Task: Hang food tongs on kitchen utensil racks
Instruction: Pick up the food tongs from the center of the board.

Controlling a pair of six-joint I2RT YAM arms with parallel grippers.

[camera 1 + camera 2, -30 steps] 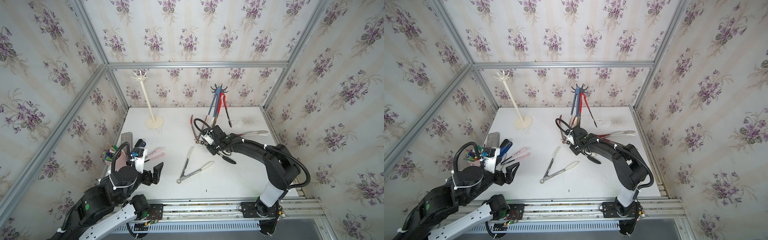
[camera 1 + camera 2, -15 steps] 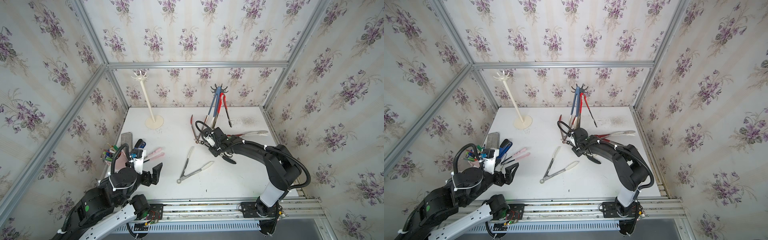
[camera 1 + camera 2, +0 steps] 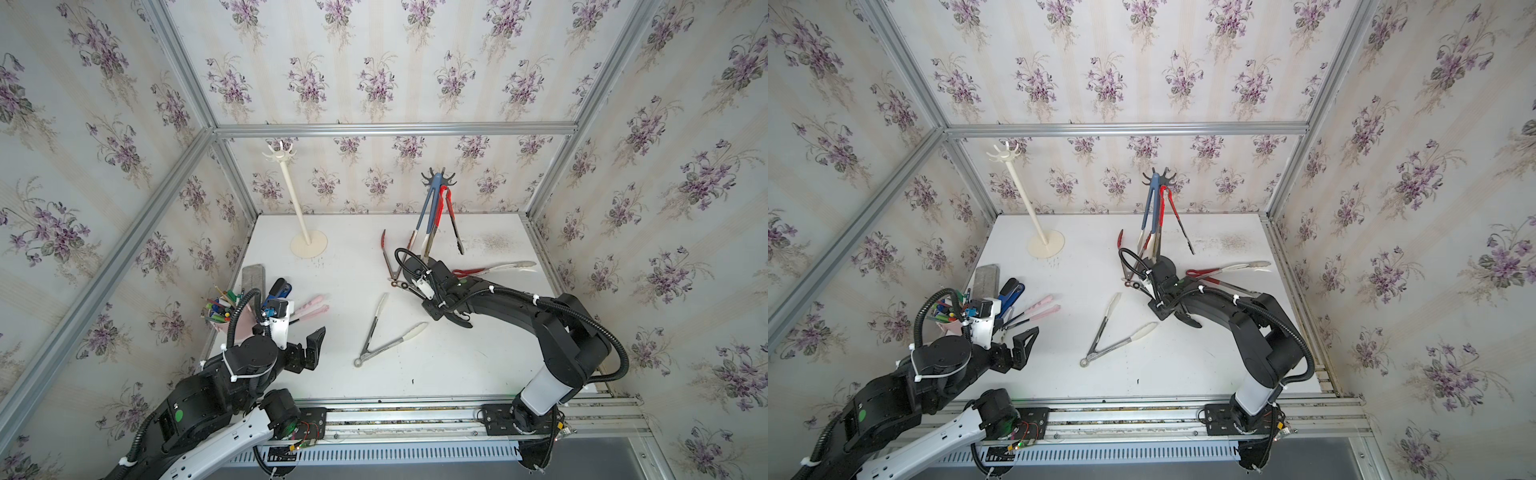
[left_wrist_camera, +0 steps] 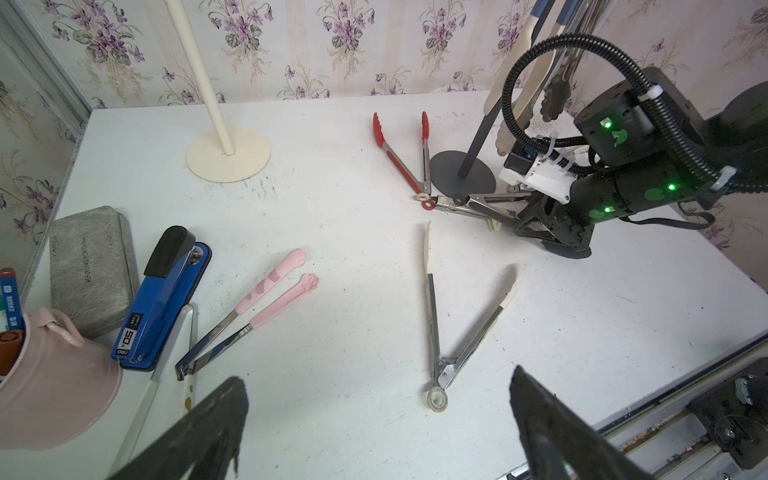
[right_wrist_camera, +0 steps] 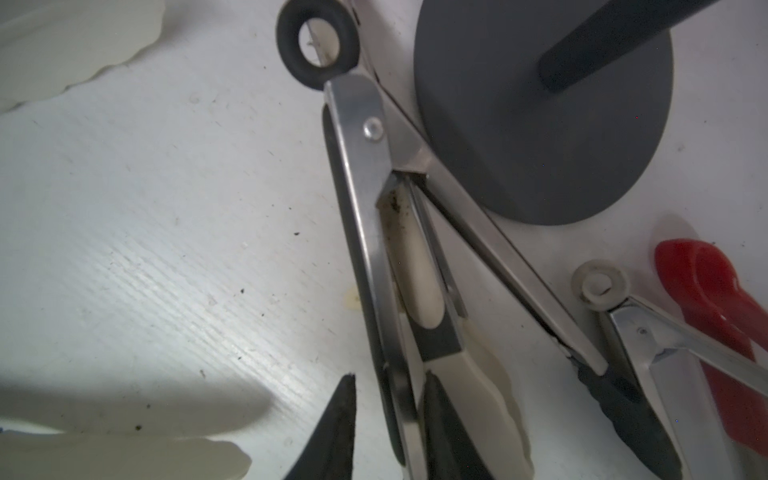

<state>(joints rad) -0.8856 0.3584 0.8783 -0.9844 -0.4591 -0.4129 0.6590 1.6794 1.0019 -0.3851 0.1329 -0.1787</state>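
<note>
Steel tongs with a black ring [image 3: 409, 286] [image 5: 361, 166] lie on the white table beside the dark grey rack's base [image 5: 540, 124]. My right gripper [image 3: 417, 291] [image 5: 392, 419] is low over them. Its jaws stand close around one steel arm, one finger touching it and a thin gap left at the other. The dark grey rack [image 3: 438, 178] carries blue tongs [image 3: 428, 212] and red-and-black tongs [image 3: 451, 216]. The cream-white rack [image 3: 293, 199] stands bare at the back left. My left gripper [image 3: 312, 347] [image 4: 378, 382] hovers wide open and empty at the front left.
White-tipped tongs [image 3: 384, 330] lie splayed mid-table. Red tongs [image 3: 388, 257] lie by the grey base, pink tongs [image 3: 309, 309] to the left, and red-handled tongs [image 3: 494, 269] to the right. A pink pen cup [image 3: 220, 311], blue stapler [image 3: 276, 289] and grey tin [image 3: 253, 280] crowd the left edge.
The right gripper's jaws have narrowed around the steel tong arm, and the gripper has edged slightly along the tongs. The left arm has sunk slightly.
</note>
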